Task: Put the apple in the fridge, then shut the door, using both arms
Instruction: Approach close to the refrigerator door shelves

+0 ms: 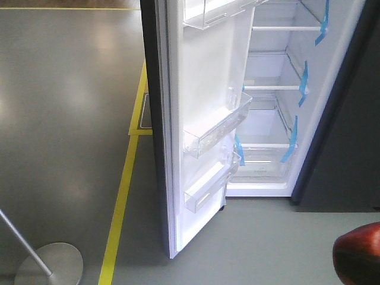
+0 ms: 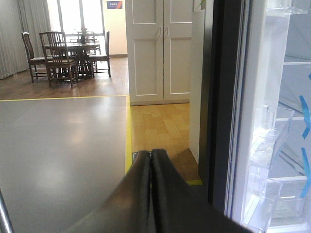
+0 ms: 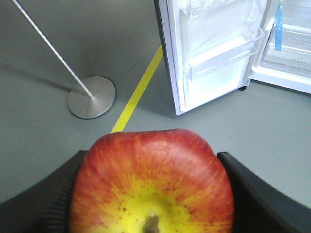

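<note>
The red apple (image 3: 153,179) with a yellow stem end fills the right wrist view, clamped between my right gripper's black fingers (image 3: 252,194). It also shows at the front view's bottom right corner (image 1: 359,255), out in front of the fridge. The fridge (image 1: 279,89) stands open, its white shelves marked with blue tape. The door (image 1: 202,119) swings out toward me, white lining and clear bins facing right. My left gripper (image 2: 151,155) is shut and empty, beside the door's dark edge (image 2: 221,97).
A metal stand with a round base (image 3: 91,97) stands on the grey floor left of the door, also in the front view (image 1: 50,264). A yellow floor line (image 1: 122,196) runs past it. A dining table and chairs (image 2: 68,56) stand far off.
</note>
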